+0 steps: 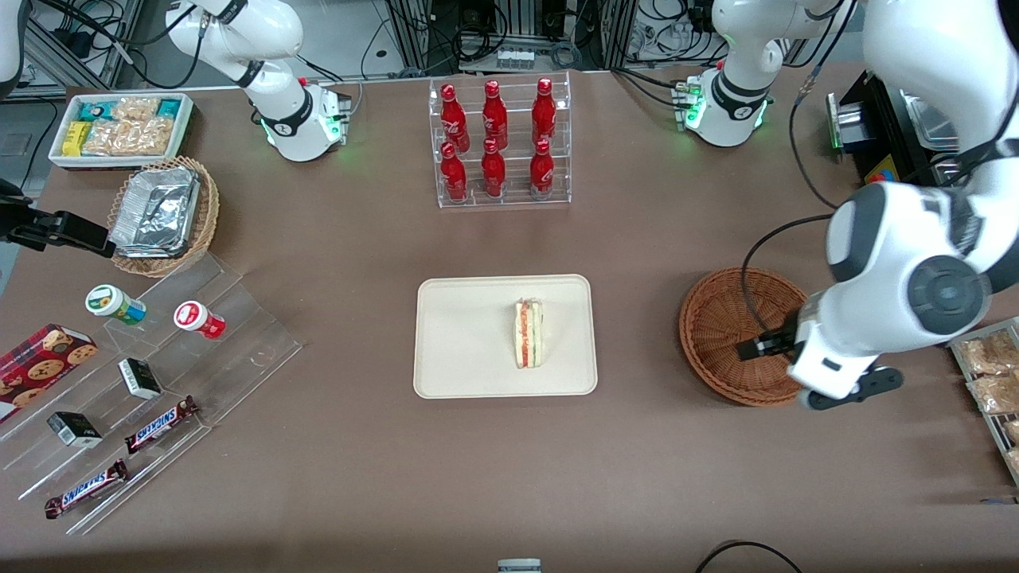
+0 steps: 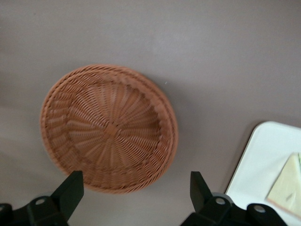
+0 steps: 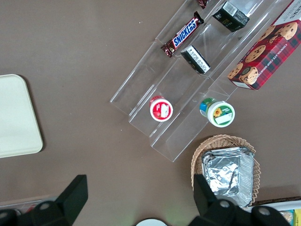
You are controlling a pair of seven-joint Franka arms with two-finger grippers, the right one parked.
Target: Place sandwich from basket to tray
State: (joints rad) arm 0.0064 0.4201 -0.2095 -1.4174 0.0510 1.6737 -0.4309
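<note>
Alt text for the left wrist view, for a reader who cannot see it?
The open, empty claw hangs above the brown table, over the empty reddish-brown wicker basket. Beside the basket, apart from it, a corner of the cream tray shows with the sandwich lying on it.

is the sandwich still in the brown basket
No, the basket is empty below the open gripper, and the sandwich lies on the tray.
</note>
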